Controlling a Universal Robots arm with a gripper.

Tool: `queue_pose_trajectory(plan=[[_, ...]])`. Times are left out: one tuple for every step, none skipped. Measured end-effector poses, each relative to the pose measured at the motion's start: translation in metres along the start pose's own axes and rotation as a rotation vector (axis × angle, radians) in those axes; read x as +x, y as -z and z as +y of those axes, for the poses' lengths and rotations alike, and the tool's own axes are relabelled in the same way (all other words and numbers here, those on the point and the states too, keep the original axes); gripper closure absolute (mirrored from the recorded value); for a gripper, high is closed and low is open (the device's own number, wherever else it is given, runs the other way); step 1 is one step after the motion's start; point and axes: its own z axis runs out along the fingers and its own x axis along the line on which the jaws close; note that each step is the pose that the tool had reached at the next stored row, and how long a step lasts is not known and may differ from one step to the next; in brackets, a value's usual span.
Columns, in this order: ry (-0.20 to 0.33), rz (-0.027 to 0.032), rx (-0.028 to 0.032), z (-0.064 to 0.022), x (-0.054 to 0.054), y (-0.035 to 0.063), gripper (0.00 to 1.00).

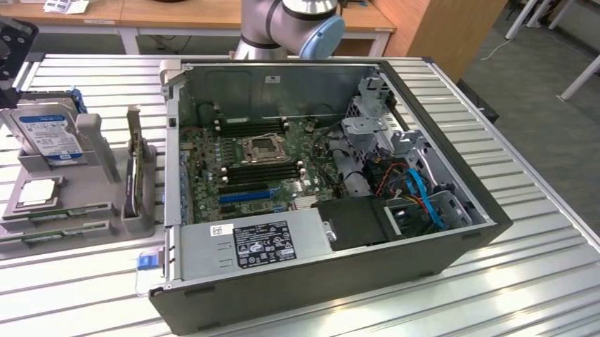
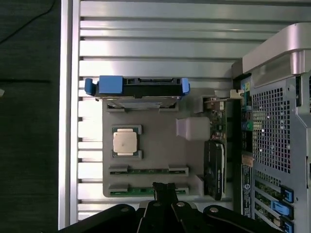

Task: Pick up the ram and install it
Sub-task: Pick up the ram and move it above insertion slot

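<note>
Two ram sticks lie on edge in the slots of a grey holder tray [image 2: 160,141]: one thin green stick [image 2: 148,171] and a second one [image 2: 141,192] beside it. In the exterior view they show at the tray's near end [image 1: 58,213]. My gripper [image 2: 164,187] hangs high above the tray, over the second stick, fingers together and holding nothing. In the exterior view the gripper [image 1: 11,56] is a black shape at the far left. The open computer case [image 1: 468,210] holds the motherboard with its black memory slots [image 1: 267,168] beside the CPU socket [image 1: 260,147].
The tray also carries a silver hard drive with blue rails [image 2: 137,87], a CPU chip [image 2: 125,142] and a dark expansion card [image 2: 214,167] next to the case. The power supply [image 1: 258,242] and drive cage [image 1: 370,133] stand inside the case. The slatted metal table [image 1: 525,281] surrounds everything.
</note>
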Motion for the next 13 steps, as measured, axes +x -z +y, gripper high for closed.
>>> queue_pose_trajectory(plan=[[0.016,0.0007,-0.0003,0.0,0.0,0.0,0.9],[0.033,0.0015,-0.0007,0.0,0.0,0.0,0.9],[0.05,0.0022,-0.0011,0.0,0.0,0.0,0.9],[0.066,0.003,-0.0015,0.0,0.0,0.0,0.9],[0.083,0.0038,-0.0018,0.0,0.0001,0.0,0.9],[0.101,0.0045,-0.0023,0.0,0.0001,0.0,0.9],[0.118,0.0053,-0.0026,0.0,0.0001,0.0,0.9],[0.135,0.0061,-0.003,0.0,0.0001,0.0,0.9],[0.152,0.0069,-0.0034,0.0,0.0001,0.0,0.9],[0.169,0.0076,-0.0038,0.0,0.0001,0.0,0.9],[0.187,0.0084,-0.0041,0.0,0.0002,0.0,0.9],[0.204,0.0092,-0.0045,0.0,0.0001,0.0,0.9],[0.223,0.0101,-0.0049,0.0,0.0001,0.0,0.9]])
